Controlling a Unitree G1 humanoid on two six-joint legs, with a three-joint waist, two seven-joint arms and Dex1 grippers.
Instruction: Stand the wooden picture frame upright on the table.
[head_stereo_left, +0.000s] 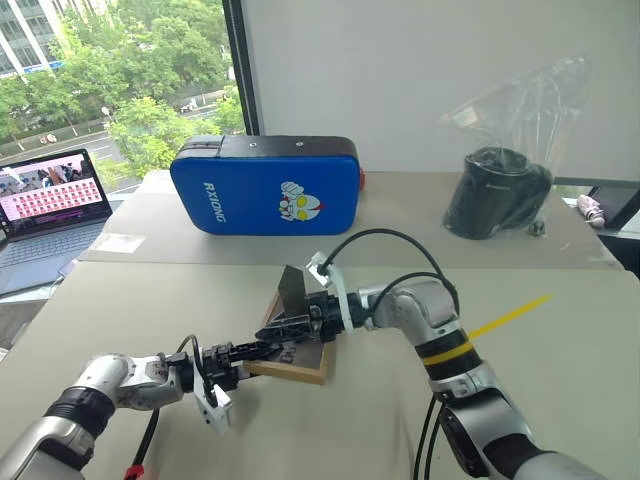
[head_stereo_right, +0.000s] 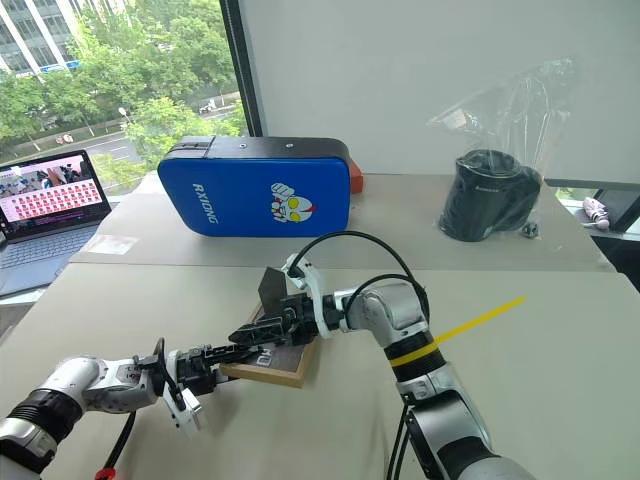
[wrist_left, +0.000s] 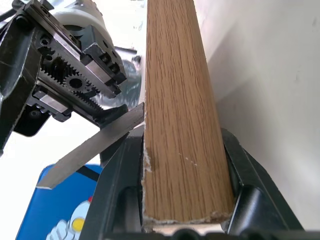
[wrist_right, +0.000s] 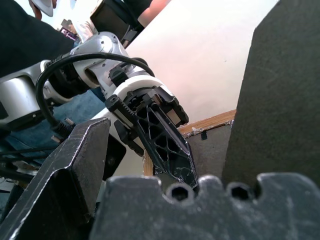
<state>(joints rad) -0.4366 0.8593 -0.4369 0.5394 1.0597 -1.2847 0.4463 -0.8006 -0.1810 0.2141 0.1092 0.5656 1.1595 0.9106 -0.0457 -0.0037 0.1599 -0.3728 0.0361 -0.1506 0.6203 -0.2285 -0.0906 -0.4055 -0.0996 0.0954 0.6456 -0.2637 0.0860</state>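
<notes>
While lying backboard-up at lower centre on the table (head_stereo_left: 560, 400), wooden picture frame (head_stereo_left: 300, 366) clamped at its near-left edge by left gripper (head_stereo_left: 258, 351); right gripper (head_stereo_left: 290, 327) spread wide, just above the backboard by the raised stand flap (head_stereo_left: 294, 288). Best practice: hold the edge firm, swing the flap fully out, then tip up. Long axis toward upper centre; picture face down.

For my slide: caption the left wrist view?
Left gripper clamps the wooden picture frame edge; stand flap open.
</notes>
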